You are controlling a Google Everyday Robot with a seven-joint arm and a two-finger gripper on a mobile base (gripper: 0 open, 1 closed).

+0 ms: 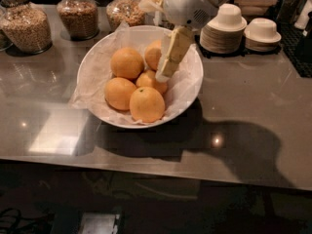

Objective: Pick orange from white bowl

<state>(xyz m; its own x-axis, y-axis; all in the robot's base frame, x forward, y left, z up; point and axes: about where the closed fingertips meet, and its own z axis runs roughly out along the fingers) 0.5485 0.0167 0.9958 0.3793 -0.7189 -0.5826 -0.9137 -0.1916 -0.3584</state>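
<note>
The grey desk (253, 106) is carrying everything here. Sitting on it, left of the middle, is the wide white bowl (194, 72), lined with crinkled paper (85, 94) and holding five oranges. Behind it three glass jars (78, 13) are standing in a row, each filled with what looks like grain or cereal. Off to the right, stacks of small white dishes (228, 28) are resting close beside the bowl.

The orange (152, 56) I am going for is lying at the back right of the bowl, touching the small middle orange (151, 81) and just beside the back-left orange (126, 62). Two more are sitting nearer the front, the front-left orange (119, 92) and the front orange (146, 104).

My pincer (165, 71) is hanging tilted over the bowl, in front of my orange and partly hiding it. It is carrying nothing, and it is standing fully open.

I am judging the fruit to be firm, fairly heavy for its size, and round enough to roll. The dimpled skin should be giving some grip. I am planning to take it across its widest part, from above, clear of its neighbours. The loose paper could be snagging or lifting with it.
</note>
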